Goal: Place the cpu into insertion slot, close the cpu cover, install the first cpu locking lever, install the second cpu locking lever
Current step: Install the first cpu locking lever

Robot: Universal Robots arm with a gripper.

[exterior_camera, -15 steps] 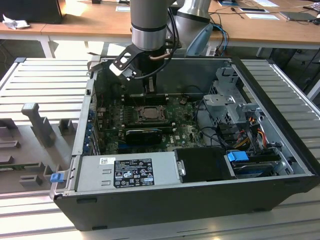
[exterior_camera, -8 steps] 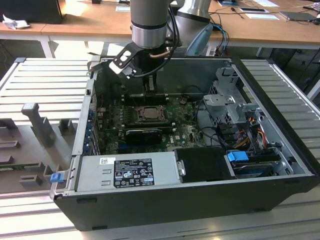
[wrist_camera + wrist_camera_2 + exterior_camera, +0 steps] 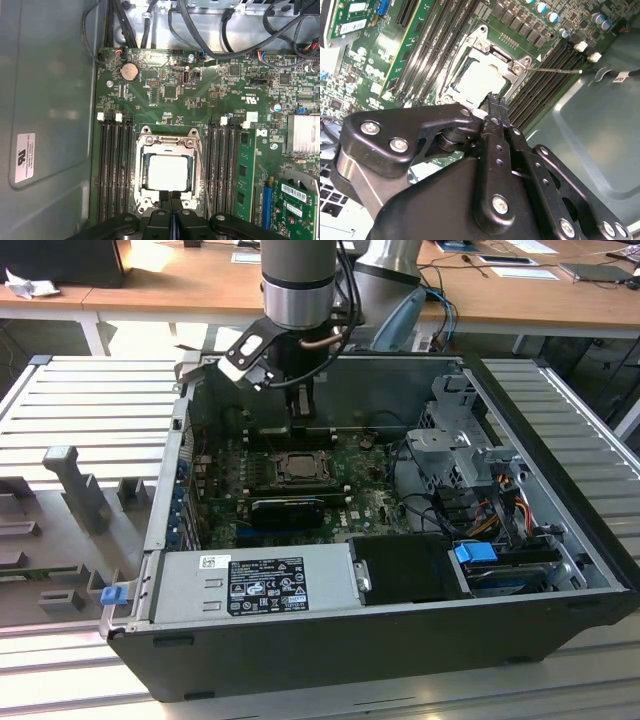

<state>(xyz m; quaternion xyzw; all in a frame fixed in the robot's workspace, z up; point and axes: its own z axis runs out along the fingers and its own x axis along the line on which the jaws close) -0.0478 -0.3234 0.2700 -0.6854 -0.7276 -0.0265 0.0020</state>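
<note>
While the pincer keeps its two black fingers pressed together with nothing between them, its tips hang over one edge of the cpu cover and hide that edge in both wrist views; whether they touch the metal cannot be made out. Just beyond the tips lies the cpu, flat in the insertion slot, its pale metal top facing up at the pincer through the cover's window. It is square, with its sides parallel to the memory slots that flank it. A thin wire lever runs beside the cover. Farther out spreads the green board. In the exterior view the arm's wrist sits above the pincer.
</note>
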